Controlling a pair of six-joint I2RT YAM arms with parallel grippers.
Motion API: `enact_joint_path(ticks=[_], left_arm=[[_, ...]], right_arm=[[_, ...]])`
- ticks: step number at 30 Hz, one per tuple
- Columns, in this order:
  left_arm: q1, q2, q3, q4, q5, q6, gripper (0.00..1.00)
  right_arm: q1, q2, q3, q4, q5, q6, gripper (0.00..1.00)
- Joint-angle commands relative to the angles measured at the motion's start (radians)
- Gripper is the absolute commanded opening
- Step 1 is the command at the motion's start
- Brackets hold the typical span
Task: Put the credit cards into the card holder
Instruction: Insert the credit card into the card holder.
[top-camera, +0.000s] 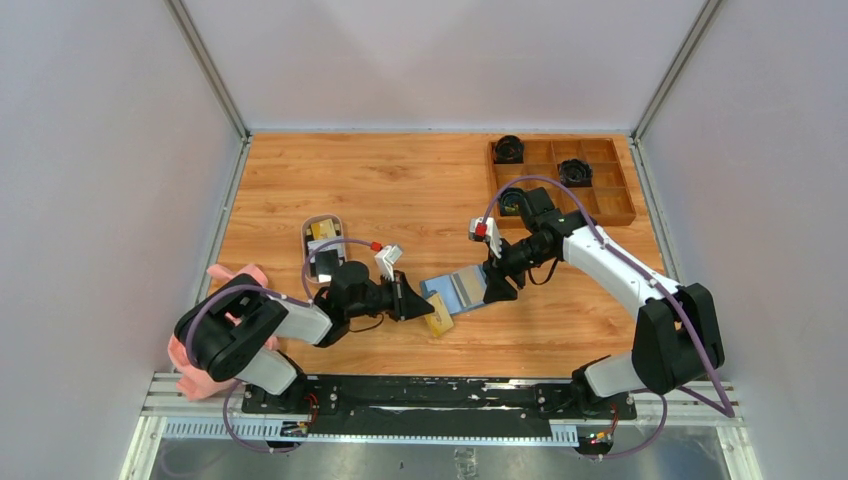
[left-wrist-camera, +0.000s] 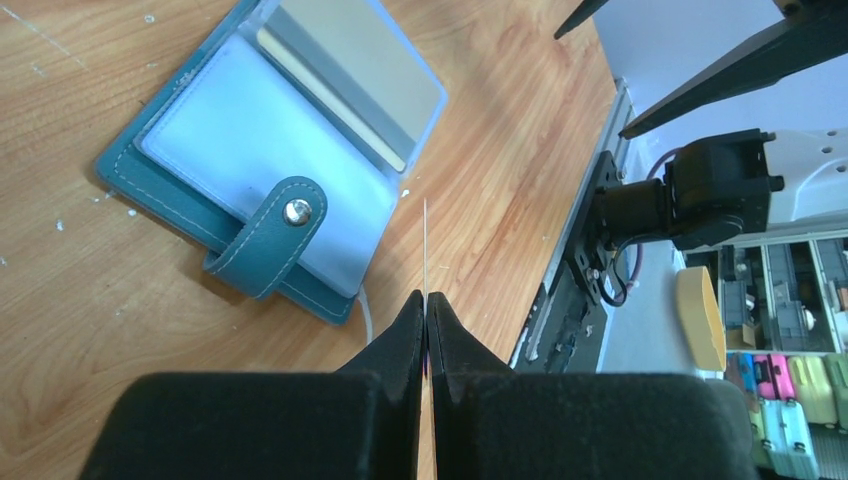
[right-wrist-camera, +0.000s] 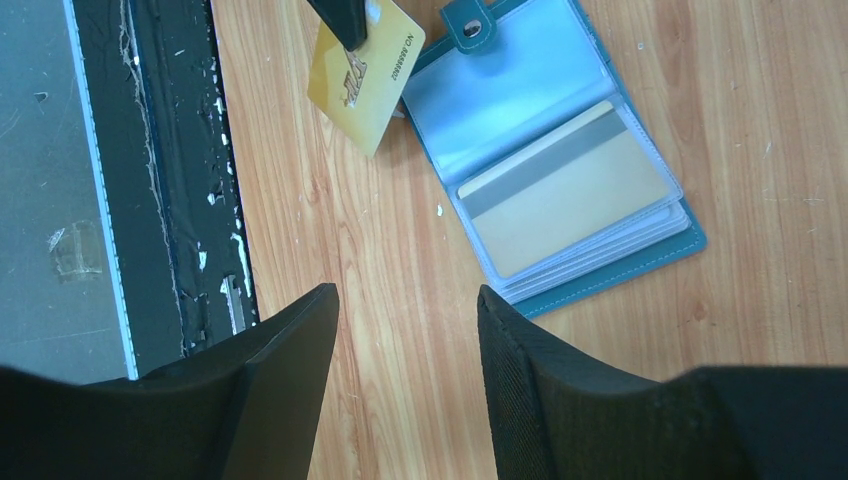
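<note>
The teal card holder lies open on the table, its snap strap toward my left arm. A beige credit card sits in one of its clear pockets. My left gripper is shut on a gold credit card, held on edge just off the holder's near corner; in the left wrist view it shows only as a thin line. My right gripper hangs open beside the holder's right edge, with only bare wood between its fingers.
A small white dish with more cards lies behind my left arm. A brown compartment tray holding dark round items stands at the back right. A pink cloth lies at the left edge. The black base rail runs near the holder.
</note>
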Motion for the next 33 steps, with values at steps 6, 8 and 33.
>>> enact_joint_path(ticks=[6,8,33], left_arm=[[0.011,0.036,0.022,0.029,-0.036,-0.002,0.00],[0.016,0.041,0.029,0.019,-0.043,-0.004,0.00],[0.069,0.340,0.129,0.324,-0.056,-0.269,0.00]], right_arm=[[-0.010,0.007,0.005,-0.011,0.017,0.004,0.57],[-0.010,0.007,0.004,-0.011,0.016,0.004,0.57],[-0.010,0.014,0.002,-0.013,0.009,0.004,0.57]])
